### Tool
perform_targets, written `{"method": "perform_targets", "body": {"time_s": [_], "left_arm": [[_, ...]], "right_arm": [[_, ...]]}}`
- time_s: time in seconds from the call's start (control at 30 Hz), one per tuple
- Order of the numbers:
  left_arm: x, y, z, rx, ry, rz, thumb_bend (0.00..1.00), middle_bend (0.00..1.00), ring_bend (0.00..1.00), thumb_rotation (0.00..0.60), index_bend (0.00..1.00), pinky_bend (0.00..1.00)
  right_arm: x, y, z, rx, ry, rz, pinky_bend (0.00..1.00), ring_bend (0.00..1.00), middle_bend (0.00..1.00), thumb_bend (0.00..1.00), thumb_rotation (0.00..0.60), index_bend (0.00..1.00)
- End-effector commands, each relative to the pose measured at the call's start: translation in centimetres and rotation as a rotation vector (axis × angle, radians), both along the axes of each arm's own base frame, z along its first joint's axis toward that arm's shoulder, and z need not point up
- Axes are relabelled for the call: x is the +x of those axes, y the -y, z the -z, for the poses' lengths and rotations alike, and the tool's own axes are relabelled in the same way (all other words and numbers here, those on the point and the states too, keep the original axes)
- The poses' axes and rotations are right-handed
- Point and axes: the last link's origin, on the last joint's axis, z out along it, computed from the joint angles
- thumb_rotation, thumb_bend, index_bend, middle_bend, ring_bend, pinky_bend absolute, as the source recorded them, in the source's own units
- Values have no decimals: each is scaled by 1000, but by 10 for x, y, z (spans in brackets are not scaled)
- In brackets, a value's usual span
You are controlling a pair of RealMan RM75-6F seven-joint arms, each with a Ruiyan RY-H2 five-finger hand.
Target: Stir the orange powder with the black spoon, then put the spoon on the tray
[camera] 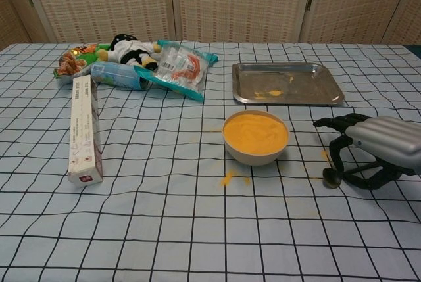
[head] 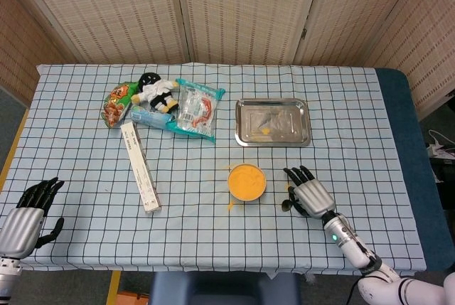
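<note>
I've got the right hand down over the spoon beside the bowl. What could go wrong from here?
1. The black spoon lies flat under the right hand; its thin handle could slip from the fingers as you lift.
2. The bowl is filled nearly to its rim with orange powder; some is already spilled in front, and stirring could throw out more.
3. The bowl is close, so a swing could knock it.

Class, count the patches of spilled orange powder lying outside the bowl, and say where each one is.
3 visible: one on the cloth before the bowl at, one beside the right hand at, one in the tray at. Fainter specks may escape notice.
</note>
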Motion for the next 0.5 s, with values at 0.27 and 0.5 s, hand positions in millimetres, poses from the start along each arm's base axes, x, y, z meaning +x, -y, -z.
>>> {"method": "perform_targets", "body": {"time_s": [0.27,0.5], "left_arm": [[0,1,-1,2,2,3,444,0,0,600,0,81],[1,1,-1,4,5,5,444,0,0,600,0,82]], "right_arm": [[1,0,-4,-12,2,-7,0,0,0,361,600,633],[12,7,-26,-86,39,-36,0,0,0,370,600,634]]}}
